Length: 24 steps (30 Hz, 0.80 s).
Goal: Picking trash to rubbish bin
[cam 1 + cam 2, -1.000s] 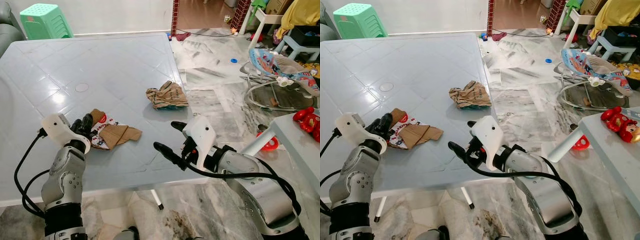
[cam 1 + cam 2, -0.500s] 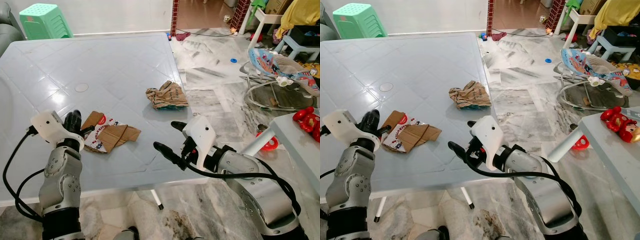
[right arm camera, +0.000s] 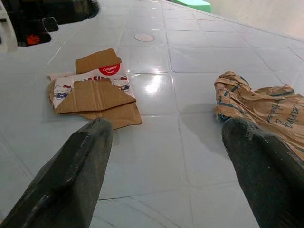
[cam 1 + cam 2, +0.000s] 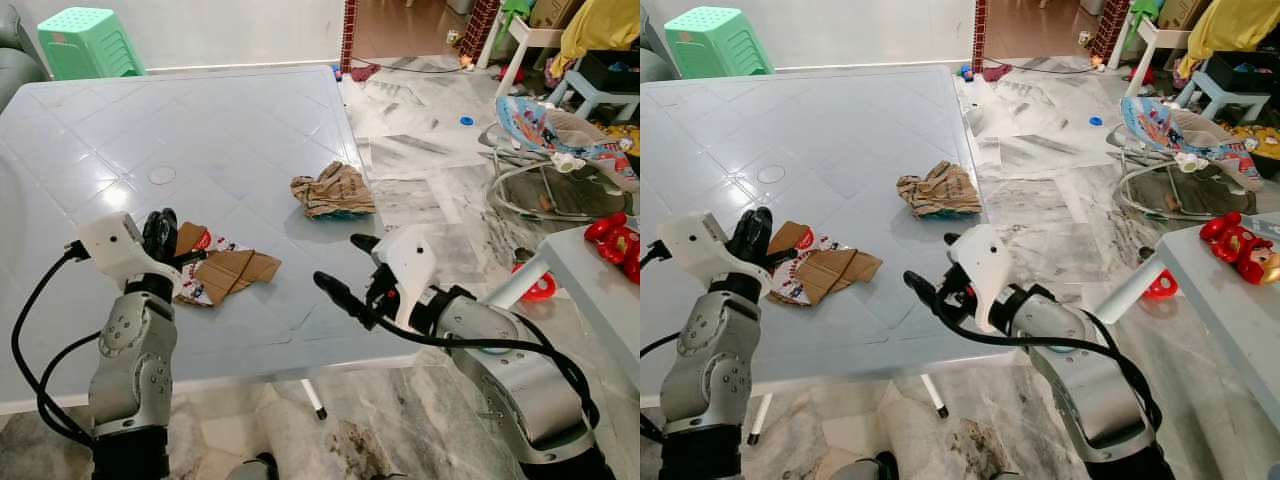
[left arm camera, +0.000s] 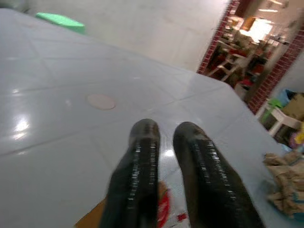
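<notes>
Cardboard box [image 4: 225, 270] on table, just beyond left gripper [image 4: 160, 228] fingers.

Both arms were silver metal with jointed cylindrical segments, black cables looping alongside. White plastic housings capped each wrist. Left gripper [image 4: 160, 232] and right gripper [image 4: 348, 265] each had two long, glossy black rounded fingers [image 3: 73, 164].

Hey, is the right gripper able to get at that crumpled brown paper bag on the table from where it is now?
Probably yes: the right gripper is open over the table's near edge, with bare tabletop between it and the crumpled paper bag.
</notes>
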Available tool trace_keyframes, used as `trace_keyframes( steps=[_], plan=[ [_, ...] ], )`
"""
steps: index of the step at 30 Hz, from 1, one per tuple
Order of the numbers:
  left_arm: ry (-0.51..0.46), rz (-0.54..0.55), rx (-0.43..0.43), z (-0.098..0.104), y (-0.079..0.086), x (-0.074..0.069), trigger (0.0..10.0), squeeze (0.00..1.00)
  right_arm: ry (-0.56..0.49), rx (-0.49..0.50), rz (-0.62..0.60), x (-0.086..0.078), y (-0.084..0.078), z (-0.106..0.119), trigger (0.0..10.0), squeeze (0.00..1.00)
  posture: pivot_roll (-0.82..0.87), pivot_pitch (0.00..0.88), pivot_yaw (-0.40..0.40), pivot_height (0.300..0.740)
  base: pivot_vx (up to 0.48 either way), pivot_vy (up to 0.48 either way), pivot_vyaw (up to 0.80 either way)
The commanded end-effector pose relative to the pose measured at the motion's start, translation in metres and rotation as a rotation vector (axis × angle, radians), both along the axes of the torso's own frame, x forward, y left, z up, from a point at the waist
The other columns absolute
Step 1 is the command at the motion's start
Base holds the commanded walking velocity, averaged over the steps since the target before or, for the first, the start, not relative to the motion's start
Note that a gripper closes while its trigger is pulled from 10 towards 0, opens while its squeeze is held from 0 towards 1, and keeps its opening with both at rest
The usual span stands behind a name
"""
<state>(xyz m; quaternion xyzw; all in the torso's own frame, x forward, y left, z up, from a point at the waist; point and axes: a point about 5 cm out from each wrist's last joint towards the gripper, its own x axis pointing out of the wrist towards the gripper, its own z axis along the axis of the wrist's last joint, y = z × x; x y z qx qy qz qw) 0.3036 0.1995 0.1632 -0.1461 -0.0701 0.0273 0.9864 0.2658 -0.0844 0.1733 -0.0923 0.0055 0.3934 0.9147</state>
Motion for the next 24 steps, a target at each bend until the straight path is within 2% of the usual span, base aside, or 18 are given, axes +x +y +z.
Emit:
trace_keyframes(
  steps=[1,2,3,4,7,10,13,14,15,17,19,24],
  plan=[
    [-0.029,-0.093,0.065,0.006,-0.023,0.001,10.0,1.00,-0.015,0.001,-0.005,0.000,-0.001,0.002,10.0,0.00,-0.07,0.142,-0.022,0.740,0.000,0.000,0.00],
    [-0.029,-0.093,0.065,0.006,-0.023,0.001,10.0,1.00,-0.015,0.001,-0.005,0.000,-0.001,0.002,10.0,0.00,-0.07,0.142,-0.022,0.740,0.000,0.000,0.00],
    [-0.040,-0.140,0.120,0.005,-0.038,-0.001,10.0,1.00,-0.015,0.003,-0.006,0.000,-0.001,0.002,10.0,0.00,-0.07,0.142,-0.021,0.740,0.000,0.000,0.00],
    [-0.038,-0.150,0.147,0.002,-0.045,-0.003,10.0,1.00,-0.016,0.004,-0.006,0.000,-0.001,0.002,10.0,0.00,-0.07,0.142,-0.021,0.740,0.000,0.000,0.00],
    [-0.019,-0.149,0.138,-0.003,-0.046,-0.003,10.0,1.00,-0.016,0.005,-0.006,0.000,0.000,0.002,10.0,0.00,-0.07,0.142,-0.021,0.740,0.000,0.000,0.00],
    [0.007,-0.088,0.105,-0.006,-0.031,0.005,10.0,1.00,-0.009,0.010,0.005,-0.001,0.001,0.002,10.0,0.00,-0.07,0.141,-0.020,0.740,0.000,0.000,0.00],
    [0.014,-0.008,0.122,-0.005,-0.009,0.013,10.0,1.00,0.003,0.019,0.043,-0.005,0.004,0.003,10.0,0.00,-0.07,0.140,-0.019,0.740,0.000,0.000,0.00],
    [0.014,-0.008,0.122,-0.005,-0.009,0.013,10.0,1.00,0.003,0.019,0.043,-0.005,0.004,0.003,10.0,0.00,-0.07,0.140,-0.019,0.740,0.000,0.000,0.00],
    [0.020,0.041,0.134,-0.005,0.006,0.016,10.0,1.00,0.003,0.021,0.056,-0.007,0.004,0.004,10.0,0.00,-0.08,0.140,-0.016,0.740,0.000,0.000,0.00],
    [0.036,0.077,0.135,-0.006,0.020,0.019,10.0,1.00,0.003,0.022,0.060,-0.007,0.005,0.004,10.0,0.00,-0.08,0.140,-0.016,0.740,0.000,0.000,0.00],
    [0.079,0.066,0.107,-0.013,0.029,0.024,10.0,1.00,0.004,0.024,0.059,-0.008,0.005,0.004,10.0,0.00,-0.08,0.142,-0.012,0.740,0.000,0.000,0.00],
    [0.122,0.011,0.077,-0.020,0.035,0.033,10.0,1.00,0.007,0.025,0.065,-0.010,0.006,0.004,10.0,0.00,-0.09,0.141,-0.008,0.740,0.000,0.000,0.00]
  ],
)
